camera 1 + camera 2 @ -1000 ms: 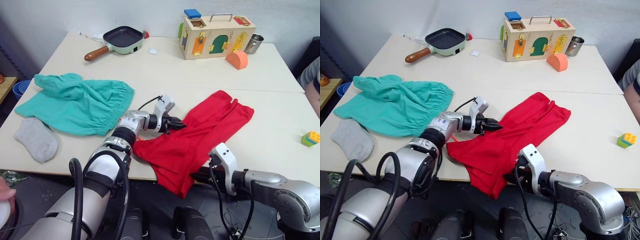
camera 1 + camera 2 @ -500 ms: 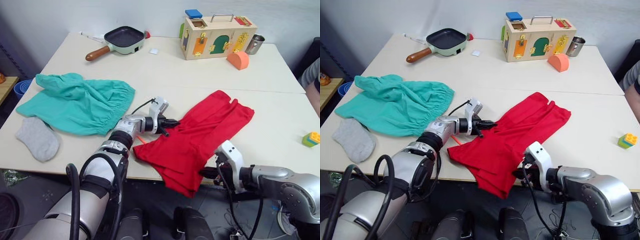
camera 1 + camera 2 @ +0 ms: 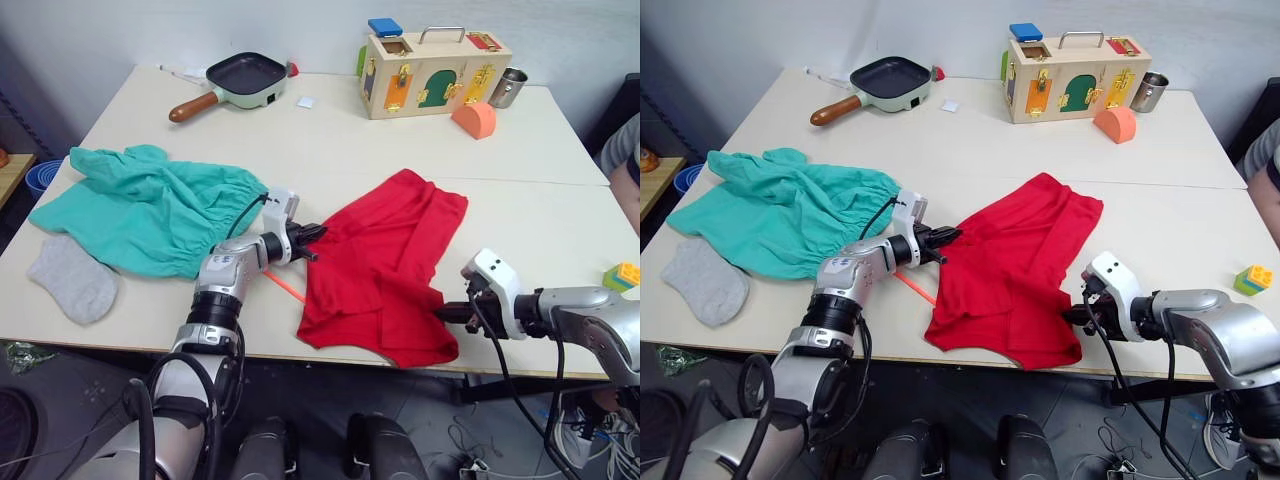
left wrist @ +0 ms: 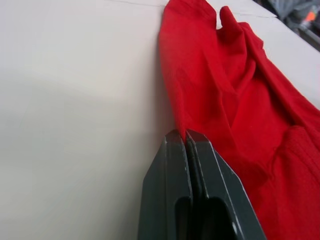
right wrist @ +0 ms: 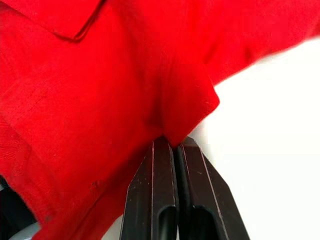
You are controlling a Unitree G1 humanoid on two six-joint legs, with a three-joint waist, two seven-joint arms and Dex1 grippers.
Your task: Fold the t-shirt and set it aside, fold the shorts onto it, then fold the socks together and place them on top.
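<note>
Head view: the red t-shirt lies rumpled at the table's near edge, the teal shorts to its left (one grey sock at their near left).

Left wrist view: the left gripper is clamped on the shirt's left edge.

Right wrist view: the right gripper pinches its right corner.
</note>
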